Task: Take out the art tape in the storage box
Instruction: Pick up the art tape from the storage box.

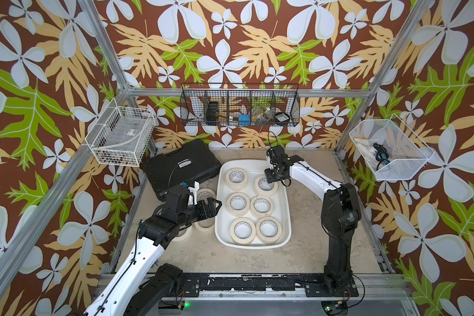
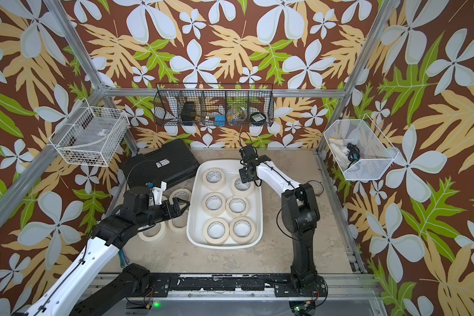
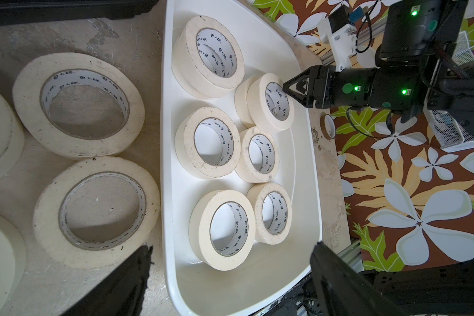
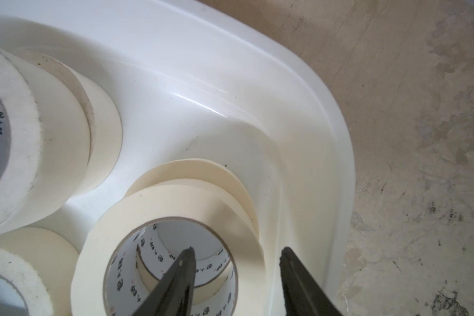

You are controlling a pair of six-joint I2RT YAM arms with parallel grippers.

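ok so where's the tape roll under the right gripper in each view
Top view: tape roll, far right one in the storage box, under the right gripper.
Top view: same far right spot, under the gripper.
Left wrist: roll at the gripper's tips, stacked on another.
Right wrist: nearest roll, one finger over its core, one outside.
Shared landmark: the right gripper.

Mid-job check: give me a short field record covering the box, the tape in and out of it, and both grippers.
box: white tub, mid table
tape in box: six stacks in both top views; far right stack at least two high
tape out: four rolls on the table, left of the box
left gripper: open, empty, at the box's left rim
right gripper: open, one jaw inside the core of the far right top roll, the other outside with a gap showing
other: black case beyond the removed rolls
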